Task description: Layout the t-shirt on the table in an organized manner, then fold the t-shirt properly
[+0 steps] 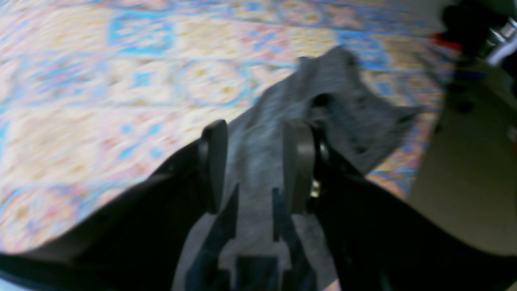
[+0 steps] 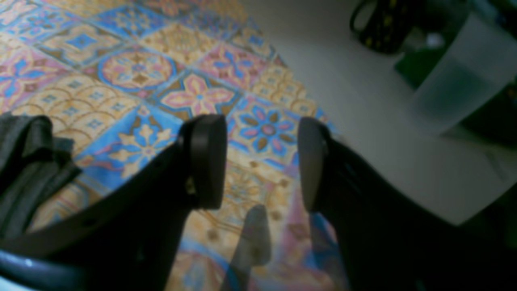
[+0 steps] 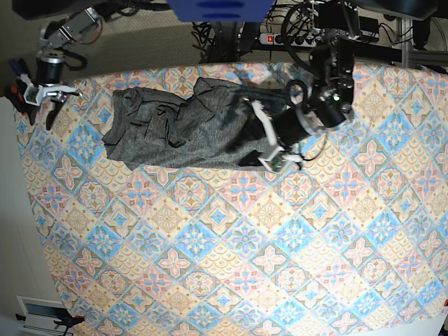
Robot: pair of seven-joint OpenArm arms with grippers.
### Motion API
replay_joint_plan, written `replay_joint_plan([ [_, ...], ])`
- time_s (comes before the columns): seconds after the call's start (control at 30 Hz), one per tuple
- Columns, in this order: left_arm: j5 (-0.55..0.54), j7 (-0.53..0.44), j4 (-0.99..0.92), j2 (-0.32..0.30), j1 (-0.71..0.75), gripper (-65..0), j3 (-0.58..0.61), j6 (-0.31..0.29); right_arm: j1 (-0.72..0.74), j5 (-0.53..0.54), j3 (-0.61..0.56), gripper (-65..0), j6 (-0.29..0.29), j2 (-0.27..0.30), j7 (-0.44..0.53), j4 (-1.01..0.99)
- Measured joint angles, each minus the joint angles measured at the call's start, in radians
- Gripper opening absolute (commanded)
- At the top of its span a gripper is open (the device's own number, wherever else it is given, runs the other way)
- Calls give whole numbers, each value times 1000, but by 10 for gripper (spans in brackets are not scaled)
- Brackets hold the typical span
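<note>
Far-left corner, base view: the right claw (image 3: 40, 96) is held over the worktop (image 3: 231, 266) edge, well apart from the cloth.
Right claw, state: jaws are seen parted in its wrist view, with only tile print between them; nothing is gripped.
Upper worktop, left of centre: the t-shirt (image 3: 175, 126) is laid in a rumpled, creased heap, stretched sideways, partly bunched.
T-shirt, right end: its edge is below the left claw (image 3: 264, 133).
Left claw, state: jaws are partly closed, and grey knit is seen between the pads (image 1: 297, 161) in its wrist view; the cloth is not gripped.
Worktop, remainder: pastel diamond and floral tiles are shown bare.
</note>
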Motion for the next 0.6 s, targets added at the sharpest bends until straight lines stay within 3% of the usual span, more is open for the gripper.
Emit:
replay_joint_plan([
  [0.07,3,0,0,-24,2,-439,-8,0,42,5,-1,-375,1,-4,-82,5],
  [0.13,2,3,0,-48,5,-439,-8,-3,93,14,-5,-374,2,-13,-242,21],
  [0.3,2,8,0,-51,41,-439,-23,-6,196,9,0,-373,4,-17,-816,115],
  [0.4,-1,6,0,-57,49,-439,-68,-2,259,79,2,-368,-7,-2,-1110,172],
  [0.53,2,5,0,-66,50,-439,-79,0,268,247,-13,-305,0,26,-1351,197],
  [0.6,3,7,0,-66,52,-439,-79,0,252,278,-51,-281,-19,42,-1448,202],
])
